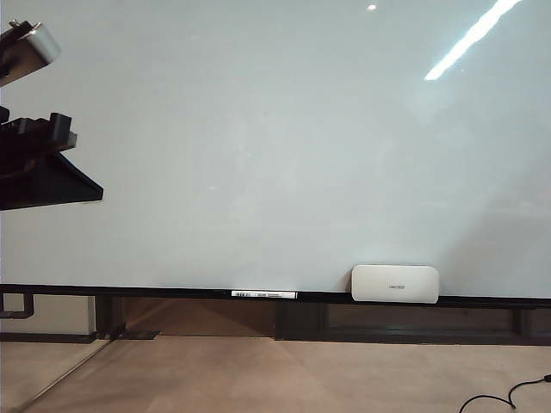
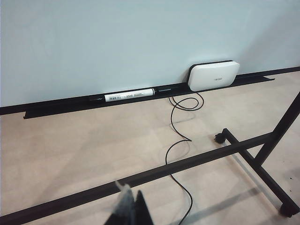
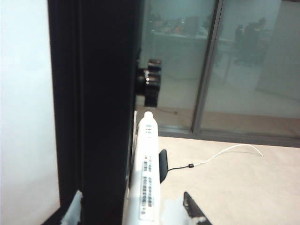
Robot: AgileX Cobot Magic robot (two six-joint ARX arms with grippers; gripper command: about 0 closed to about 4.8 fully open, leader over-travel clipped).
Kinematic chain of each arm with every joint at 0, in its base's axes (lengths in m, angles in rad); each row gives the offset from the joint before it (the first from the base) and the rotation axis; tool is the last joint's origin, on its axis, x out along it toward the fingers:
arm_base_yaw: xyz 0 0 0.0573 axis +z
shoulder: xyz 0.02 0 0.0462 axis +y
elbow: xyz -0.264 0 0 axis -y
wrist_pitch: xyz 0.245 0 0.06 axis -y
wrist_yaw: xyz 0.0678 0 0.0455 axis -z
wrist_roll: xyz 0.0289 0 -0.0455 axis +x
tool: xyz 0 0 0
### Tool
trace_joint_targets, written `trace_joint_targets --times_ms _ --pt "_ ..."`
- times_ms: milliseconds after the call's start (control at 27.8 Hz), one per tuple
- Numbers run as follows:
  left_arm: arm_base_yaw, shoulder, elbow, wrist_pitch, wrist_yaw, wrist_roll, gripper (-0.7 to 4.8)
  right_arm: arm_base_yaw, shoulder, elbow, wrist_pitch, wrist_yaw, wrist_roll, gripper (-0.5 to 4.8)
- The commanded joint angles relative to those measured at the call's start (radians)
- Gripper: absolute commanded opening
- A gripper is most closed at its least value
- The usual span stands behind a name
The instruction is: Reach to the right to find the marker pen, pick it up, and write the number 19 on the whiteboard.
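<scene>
The whiteboard (image 1: 275,146) fills most of the exterior view, and no strokes of the number 19 are visible on it. Along its dark lower ledge (image 1: 172,292) lie a white marker pen (image 1: 263,295) and, further to the right, a white rounded eraser (image 1: 395,283) leaning against the board.

The left hand (image 2: 129,206) shows only its dark fingertips at the edge of the left wrist view; they are pressed together. It holds nothing. Well ahead of it lie a black stand bar (image 2: 154,176), a black cable (image 2: 180,136) looping over the floor, then the ledge with the marker pen (image 2: 129,95) and the eraser (image 2: 213,75).

The right hand (image 3: 136,208) is spread wide, its taped fingertips (image 3: 75,211) on either side of a white marker pen (image 3: 146,168) that stands between them, beside the whiteboard's black side frame (image 3: 93,103). Contact between fingertips and this pen cannot be confirmed. Beyond it a black knob (image 3: 150,84) projects from the frame. A glass partition (image 3: 220,61) stands behind.
</scene>
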Motion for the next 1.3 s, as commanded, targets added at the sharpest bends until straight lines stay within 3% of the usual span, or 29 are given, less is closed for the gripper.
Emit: trace_joint_targets --times_ms 36,252,756,828,972,1296 --pt "0.000 -0.002 0.004 -0.001 -0.002 0.001 -0.05 -0.003 -0.003 0.003 0.006 0.011 0.000 2.69" --pt "0.000 -0.002 0.004 0.000 -0.002 0.000 -0.05 -0.002 -0.003 0.003 0.001 0.051 -0.005 2.68" --pt "0.000 -0.002 0.004 0.000 -0.002 -0.004 -0.05 0.001 -0.003 0.003 -0.013 0.051 -0.026 2.03" --pt "0.000 -0.002 0.004 0.000 -0.002 -0.004 -0.05 0.001 -0.003 0.003 -0.013 0.051 -0.026 1.66" --pt "0.000 -0.002 0.004 0.000 -0.002 -0.005 -0.05 0.001 -0.003 0.003 -0.019 0.054 -0.026 0.30" --pt "-0.001 -0.002 0.004 -0.001 -0.001 -0.023 -0.05 -0.001 -0.007 0.003 -0.002 0.073 -0.024 -0.01"
